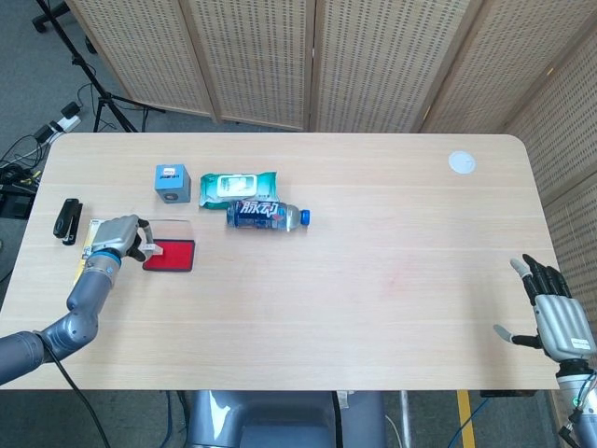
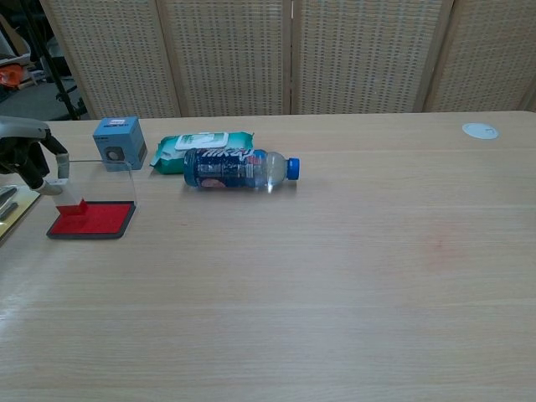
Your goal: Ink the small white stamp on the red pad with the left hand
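The red ink pad (image 1: 172, 256) (image 2: 94, 219) lies open at the left of the table, its clear lid (image 2: 102, 179) standing up behind it. My left hand (image 1: 118, 236) (image 2: 28, 157) sits at the pad's left end and pinches the small white stamp (image 1: 149, 249) (image 2: 54, 186). The stamp is tilted, and its red lower end touches the pad's left part. My right hand (image 1: 556, 318) hangs open off the table's right front corner, holding nothing; the chest view does not show it.
A blue box (image 1: 173, 182) (image 2: 117, 142), a green wipes pack (image 1: 239, 185) (image 2: 201, 143) and a lying water bottle (image 1: 266, 215) (image 2: 238, 168) sit behind and right of the pad. A black stapler (image 1: 67, 219) and yellow card (image 1: 91, 264) lie left of my hand. A white disc (image 1: 461, 162) sits far right.
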You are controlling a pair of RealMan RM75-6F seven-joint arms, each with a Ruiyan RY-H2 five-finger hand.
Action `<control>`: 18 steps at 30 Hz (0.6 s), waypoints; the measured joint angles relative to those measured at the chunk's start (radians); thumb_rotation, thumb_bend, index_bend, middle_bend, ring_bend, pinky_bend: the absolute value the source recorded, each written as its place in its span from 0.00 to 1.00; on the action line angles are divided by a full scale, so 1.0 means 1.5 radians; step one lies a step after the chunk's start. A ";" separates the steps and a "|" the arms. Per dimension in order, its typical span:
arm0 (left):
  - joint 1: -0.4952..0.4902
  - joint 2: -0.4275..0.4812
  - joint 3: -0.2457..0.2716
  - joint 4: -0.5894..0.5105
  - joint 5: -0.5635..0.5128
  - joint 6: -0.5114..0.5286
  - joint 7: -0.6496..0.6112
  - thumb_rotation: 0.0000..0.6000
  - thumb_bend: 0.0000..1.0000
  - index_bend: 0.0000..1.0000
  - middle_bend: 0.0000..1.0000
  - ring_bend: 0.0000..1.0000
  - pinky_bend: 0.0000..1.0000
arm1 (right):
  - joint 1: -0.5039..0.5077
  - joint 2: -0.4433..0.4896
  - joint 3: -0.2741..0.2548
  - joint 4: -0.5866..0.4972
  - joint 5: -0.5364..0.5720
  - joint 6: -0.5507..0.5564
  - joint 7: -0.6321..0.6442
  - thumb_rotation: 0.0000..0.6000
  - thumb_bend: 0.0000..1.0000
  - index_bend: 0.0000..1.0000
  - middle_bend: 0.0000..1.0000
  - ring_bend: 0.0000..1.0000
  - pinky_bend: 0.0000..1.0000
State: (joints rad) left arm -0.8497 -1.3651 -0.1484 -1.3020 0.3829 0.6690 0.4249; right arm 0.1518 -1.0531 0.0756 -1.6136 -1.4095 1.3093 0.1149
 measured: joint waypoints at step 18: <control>-0.024 -0.047 0.032 0.046 -0.018 0.024 0.014 1.00 0.47 0.63 1.00 1.00 0.96 | 0.001 0.000 -0.001 0.002 0.003 -0.003 0.001 1.00 0.00 0.00 0.00 0.00 0.00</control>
State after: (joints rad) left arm -0.8861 -1.4353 -0.1001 -1.2336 0.3558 0.7054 0.4465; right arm 0.1540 -1.0535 0.0747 -1.6105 -1.4056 1.3043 0.1168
